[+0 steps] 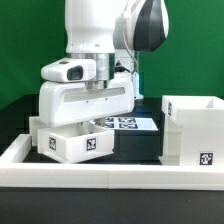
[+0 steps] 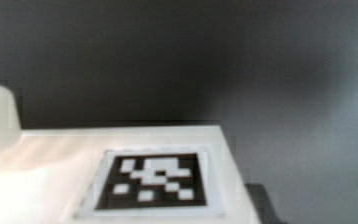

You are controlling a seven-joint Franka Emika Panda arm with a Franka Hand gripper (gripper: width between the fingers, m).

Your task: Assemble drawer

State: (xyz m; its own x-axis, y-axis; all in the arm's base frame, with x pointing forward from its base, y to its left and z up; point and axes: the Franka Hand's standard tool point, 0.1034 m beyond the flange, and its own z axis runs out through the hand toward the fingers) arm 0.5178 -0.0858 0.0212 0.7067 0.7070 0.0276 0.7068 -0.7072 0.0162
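While the tool point(image 1: 85, 121) hangs low over a small white tray point(image 1: 76, 143) at the exterior view's left, its grip cannot be told; the tall shell point(image 1: 195, 132) stands well apart, at the right.

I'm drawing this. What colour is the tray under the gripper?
White tray, black-and-white tag; the exterior view shows it best.

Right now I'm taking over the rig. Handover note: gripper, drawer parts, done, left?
The gripper is down at a small white tray. Its fingertips are hidden, so I cannot tell whether it is open or shut.
That tray is toward the front; whether it is gripped, I cannot tell either.
A tall open-topped box stands apart on the exterior view's right, with nothing visible inside it.
Done: no parts visibly joined.
Left: probably all of the fitting together.
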